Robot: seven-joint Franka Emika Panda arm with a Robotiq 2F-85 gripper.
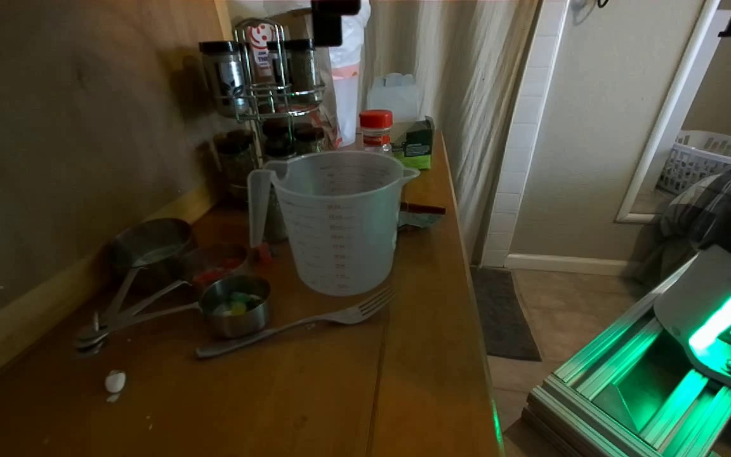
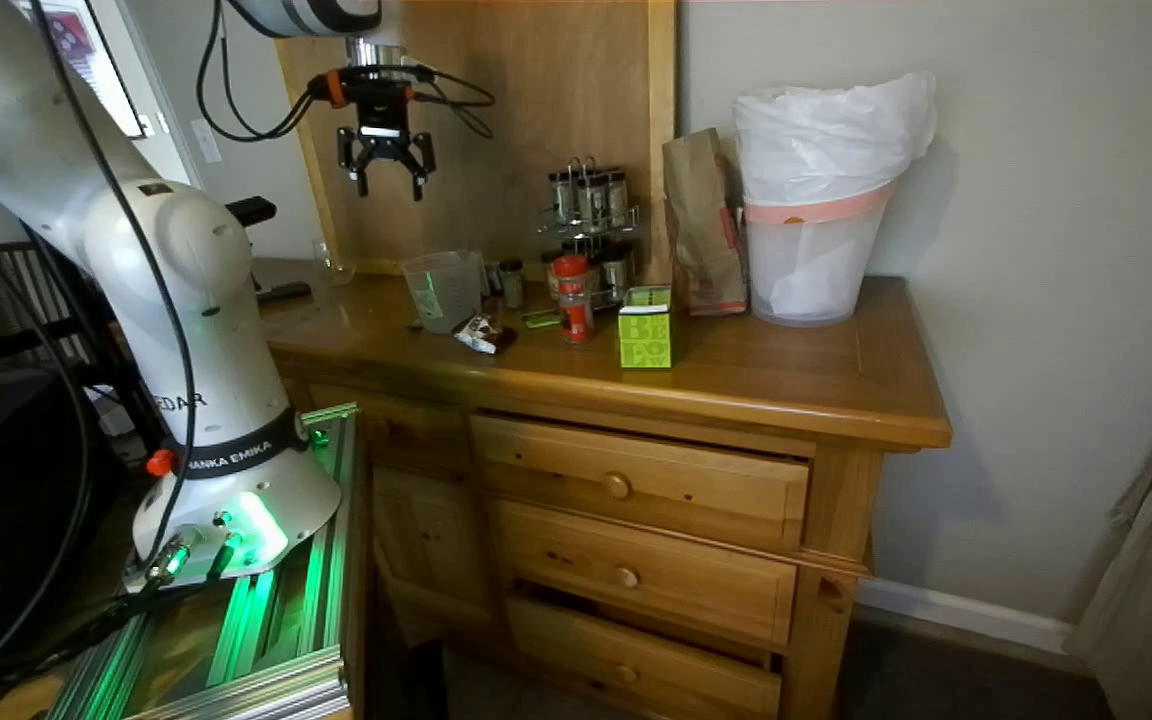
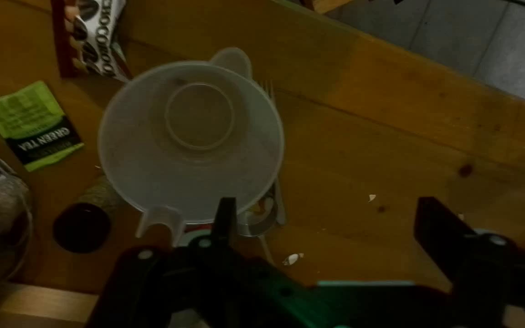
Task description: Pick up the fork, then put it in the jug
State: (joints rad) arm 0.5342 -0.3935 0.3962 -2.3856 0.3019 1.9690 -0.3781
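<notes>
Silvery fork [image 1: 324, 318], 1, beside 1 whitish plastic jug [image 1: 343, 235], 1 hand [image 2: 390, 192] spread wide.

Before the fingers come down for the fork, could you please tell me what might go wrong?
In the wrist view, the plastic measuring jug hides part of the fork, so the open fingers might bump the jug. The fork's handle lies close beside a metal measuring cup, which could get nudged and perhaps spill its contents. The fork also lies nearly flat on the wooden cabinet top, so a shallow grip may slip.
</notes>
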